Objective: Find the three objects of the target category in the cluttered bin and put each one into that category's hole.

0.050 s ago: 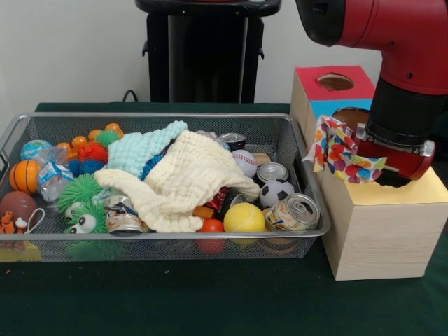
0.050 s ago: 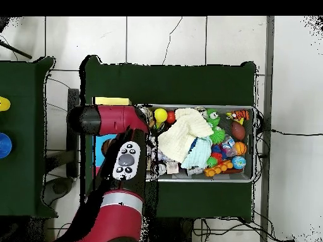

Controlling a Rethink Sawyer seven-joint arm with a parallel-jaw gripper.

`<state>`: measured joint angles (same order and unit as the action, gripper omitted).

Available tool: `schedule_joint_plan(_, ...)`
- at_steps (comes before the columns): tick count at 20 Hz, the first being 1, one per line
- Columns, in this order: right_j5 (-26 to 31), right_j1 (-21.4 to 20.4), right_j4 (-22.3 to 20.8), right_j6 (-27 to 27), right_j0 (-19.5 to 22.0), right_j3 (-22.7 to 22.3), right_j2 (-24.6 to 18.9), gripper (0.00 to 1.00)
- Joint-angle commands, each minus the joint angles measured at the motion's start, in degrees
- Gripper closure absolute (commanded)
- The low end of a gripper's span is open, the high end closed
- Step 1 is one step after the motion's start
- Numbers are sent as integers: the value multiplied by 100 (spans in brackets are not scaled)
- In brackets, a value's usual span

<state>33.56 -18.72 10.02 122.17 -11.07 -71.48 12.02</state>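
A colourful spotted cloth (image 1: pixel 341 150) hangs bunched at my gripper (image 1: pixel 383 170), above the yellow-topped wooden box (image 1: pixel 423 194) and beside its dark hole (image 1: pixel 395 180). The gripper is shut on the cloth, and the hand hides its fingertips. The cloth's loose end droops over the box's left edge. In the wire bin (image 1: pixel 161 115) lie a large cream cloth (image 1: pixel 185 182) and a teal cloth (image 1: pixel 143 148) on top of the clutter. In the overhead view the red arm (image 2: pixel 126 157) covers the boxes, while the cream cloth (image 2: pixel 180 138) and teal cloth (image 2: pixel 200 151) show in the bin (image 2: pixel 255 145).
Behind the yellow box stand a blue-topped box with a hole (image 1: pixel 350 113) and a red-topped one with a hole (image 1: pixel 336 82). The bin also holds cans (image 1: pixel 297 211), a yellow ball (image 1: pixel 243 218), a soccer ball (image 1: pixel 276 192), a baseball (image 1: pixel 244 162), spiky green toys (image 1: pixel 80 192) and a basketball (image 1: pixel 24 175).
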Motion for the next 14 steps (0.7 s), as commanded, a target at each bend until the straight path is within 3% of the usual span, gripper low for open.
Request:
schedule_joint_plan(1,982,-28,-281,-89,382,-271,-367,100)
schedule_joint_plan(9,1818,-283,-255,-51,353,36,-339,100)
schedule_joint_plan(14,1985,-382,-307,-65,381,65,-348,100)
